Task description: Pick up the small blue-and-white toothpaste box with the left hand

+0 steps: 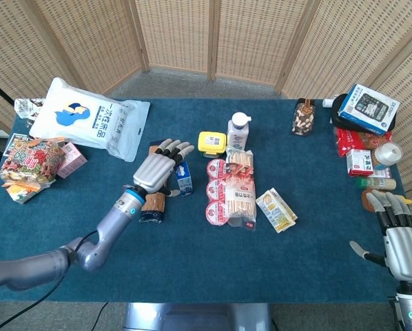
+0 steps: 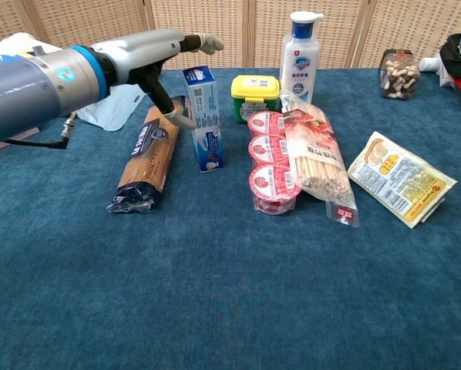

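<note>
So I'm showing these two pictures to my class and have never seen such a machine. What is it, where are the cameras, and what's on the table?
It is a robot with two arms, each ending in a hand with fingers. One picture looks down from its head, the other looks forward from its chest. The left hand reaches over the pasta packet, fingers spread, with the thumb at the side of the small blue-and-white toothpaste box; nothing is lifted. The right hand rests open at the table's edge, holding nothing. Also lying there: a yellow tub, a white bottle, three red cups and a large white bag.
</note>
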Robot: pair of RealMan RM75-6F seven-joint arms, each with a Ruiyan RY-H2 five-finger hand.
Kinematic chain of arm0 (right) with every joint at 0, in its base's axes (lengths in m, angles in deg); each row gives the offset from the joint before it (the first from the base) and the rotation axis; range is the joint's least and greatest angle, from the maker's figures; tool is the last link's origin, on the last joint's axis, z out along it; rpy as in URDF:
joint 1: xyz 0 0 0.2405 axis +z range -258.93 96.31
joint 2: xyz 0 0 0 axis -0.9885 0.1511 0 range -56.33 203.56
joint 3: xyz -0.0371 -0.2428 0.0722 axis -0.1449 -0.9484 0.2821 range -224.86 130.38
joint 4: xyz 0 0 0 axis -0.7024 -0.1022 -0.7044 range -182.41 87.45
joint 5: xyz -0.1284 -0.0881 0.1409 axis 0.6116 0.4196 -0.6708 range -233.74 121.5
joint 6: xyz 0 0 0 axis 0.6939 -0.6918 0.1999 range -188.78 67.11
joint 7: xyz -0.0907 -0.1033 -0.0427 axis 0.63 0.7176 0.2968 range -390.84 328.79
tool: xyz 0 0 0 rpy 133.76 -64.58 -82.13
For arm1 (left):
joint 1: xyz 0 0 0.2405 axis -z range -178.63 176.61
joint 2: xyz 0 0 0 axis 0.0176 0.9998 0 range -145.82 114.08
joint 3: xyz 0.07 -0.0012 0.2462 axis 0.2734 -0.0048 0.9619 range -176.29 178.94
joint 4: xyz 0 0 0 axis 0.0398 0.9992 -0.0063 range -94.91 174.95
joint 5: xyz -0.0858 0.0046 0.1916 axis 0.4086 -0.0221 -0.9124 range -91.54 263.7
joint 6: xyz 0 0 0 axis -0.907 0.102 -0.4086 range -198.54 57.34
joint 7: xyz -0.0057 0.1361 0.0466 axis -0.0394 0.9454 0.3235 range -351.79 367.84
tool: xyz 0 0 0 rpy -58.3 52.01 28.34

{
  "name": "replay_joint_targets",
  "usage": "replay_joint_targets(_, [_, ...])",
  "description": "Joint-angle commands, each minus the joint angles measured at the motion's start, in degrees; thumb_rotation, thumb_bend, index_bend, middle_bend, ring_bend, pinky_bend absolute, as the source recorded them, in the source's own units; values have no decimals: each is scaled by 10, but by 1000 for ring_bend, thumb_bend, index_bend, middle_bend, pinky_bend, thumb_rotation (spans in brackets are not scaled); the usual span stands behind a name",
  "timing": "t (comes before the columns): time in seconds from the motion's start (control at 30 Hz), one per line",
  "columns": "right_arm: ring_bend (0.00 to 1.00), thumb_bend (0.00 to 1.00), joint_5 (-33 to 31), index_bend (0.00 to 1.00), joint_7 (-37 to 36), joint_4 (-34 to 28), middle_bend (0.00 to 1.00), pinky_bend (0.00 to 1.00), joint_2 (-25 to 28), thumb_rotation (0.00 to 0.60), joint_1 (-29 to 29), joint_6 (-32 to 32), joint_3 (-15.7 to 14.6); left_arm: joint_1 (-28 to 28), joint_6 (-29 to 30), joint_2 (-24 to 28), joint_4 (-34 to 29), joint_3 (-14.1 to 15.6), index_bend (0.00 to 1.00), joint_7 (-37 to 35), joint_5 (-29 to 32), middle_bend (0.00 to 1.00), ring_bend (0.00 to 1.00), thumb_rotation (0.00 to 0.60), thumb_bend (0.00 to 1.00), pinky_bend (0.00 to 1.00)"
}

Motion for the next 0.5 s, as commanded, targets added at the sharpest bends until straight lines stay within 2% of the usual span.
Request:
replay_joint_targets(0.03, [0,0,-2,0,-6,2,0,0,1,600,0,1,1,16,33,-43,41,-7,313,20,3,394,413,600,0,716])
replay_joint_targets(0.07, [0,0,-2,0,-8,3,0,0,2,600,0,0,2,18,39,-51,50,-6,451,24,3,550,554,600,2,814])
replay_joint_targets(0.13, [0,0,-2,0,-10,4,0,0,2,600,0,0,2,21,48,-65,62,-5,652,33,3,751,736,600,26,910])
replay_joint_targets(0.17, [0,0,-2,0,-12,4,0,0,3,600,0,0,2,22,50,-68,65,-5,687,37,4,784,767,600,41,923])
replay_joint_targets(0.3, [0,0,0,0,-15,4,0,0,4,600,-1,-4,2,20,66,-71,62,-4,756,42,2,846,815,600,91,934])
replay_joint_targets(0.5, [0,0,3,0,-12,2,0,0,5,600,-2,-5,1,3,105,-37,7,-12,757,42,-8,845,813,600,97,934])
